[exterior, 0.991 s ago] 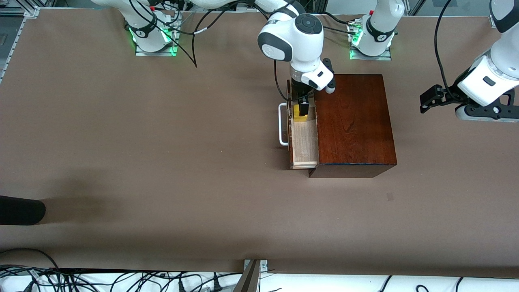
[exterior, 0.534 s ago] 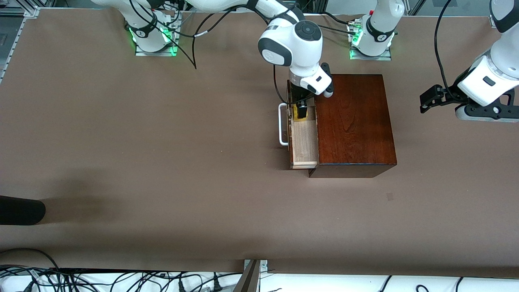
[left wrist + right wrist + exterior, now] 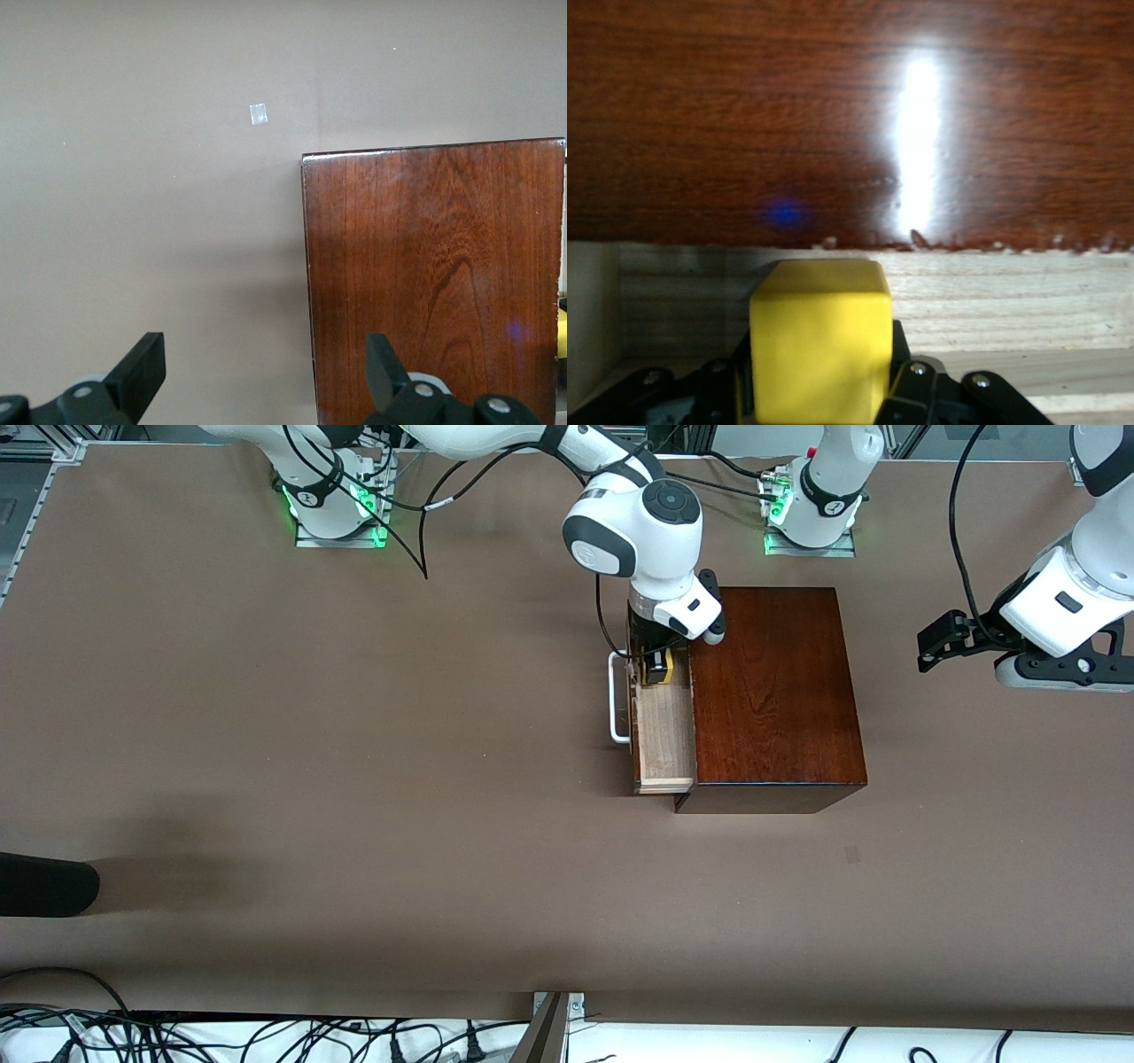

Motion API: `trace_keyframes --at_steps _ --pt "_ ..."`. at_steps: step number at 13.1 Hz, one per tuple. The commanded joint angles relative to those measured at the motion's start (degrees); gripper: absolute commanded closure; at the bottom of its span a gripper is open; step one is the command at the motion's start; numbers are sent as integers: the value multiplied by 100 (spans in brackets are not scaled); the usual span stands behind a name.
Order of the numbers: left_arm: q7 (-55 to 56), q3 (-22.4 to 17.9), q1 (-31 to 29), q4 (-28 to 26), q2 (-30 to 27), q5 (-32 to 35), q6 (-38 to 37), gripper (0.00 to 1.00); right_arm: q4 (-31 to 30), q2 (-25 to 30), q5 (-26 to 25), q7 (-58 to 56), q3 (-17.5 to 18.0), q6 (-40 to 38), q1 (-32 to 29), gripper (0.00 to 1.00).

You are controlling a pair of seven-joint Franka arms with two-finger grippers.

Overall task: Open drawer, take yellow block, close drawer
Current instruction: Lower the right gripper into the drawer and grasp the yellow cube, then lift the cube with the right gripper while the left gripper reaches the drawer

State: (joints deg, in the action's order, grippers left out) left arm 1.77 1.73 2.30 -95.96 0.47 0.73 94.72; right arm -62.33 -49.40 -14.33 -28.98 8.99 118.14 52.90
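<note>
My right gripper (image 3: 657,667) sits clamped on the small bright yellow cube (image 3: 819,341) inside the open pale-wood drawer (image 3: 666,731) of the glossy mahogany box (image 3: 775,691). Left gripper (image 3: 266,376) waits, jaws apart, over the table's left-arm end

Table (image 3: 354,735) covered in plain brown sheet. Black rounded object (image 3: 44,884) seen at table edge toward right arm's end, in the part nearer to front camera; soft shadow cast beside it. Small square patch (image 3: 852,855) noted on sheet toward left arm's end. Tangled black cables (image 3: 266,1036) laid along white strip at edge nearest front camera. Metal bracket (image 3: 554,1014) fixed midway along that edge.
</note>
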Motion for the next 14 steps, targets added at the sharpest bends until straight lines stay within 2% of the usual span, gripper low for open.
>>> trace_keyframes --at_steps 1,4,8,12,14 --pt "-107 2 24 122 -3 -108 -120 0 361 -34 -27 15 59 -246 10 100" --pt "-54 107 51 191 -20 -169 -304 0 817 88 210 217 76 -685 -8 100" --pt "-45 494 42 315 -11 -152 -331 0 854 667 510 226 15 -1423 -428 100" --pt "-89 626 51 315 -11 -205 -340 0 837 1203 667 218 6 -1986 -1551 100" --pt "-142 1011 60 315 23 -405 -532 0 828 1328 887 218 15 -2180 -2315 100"
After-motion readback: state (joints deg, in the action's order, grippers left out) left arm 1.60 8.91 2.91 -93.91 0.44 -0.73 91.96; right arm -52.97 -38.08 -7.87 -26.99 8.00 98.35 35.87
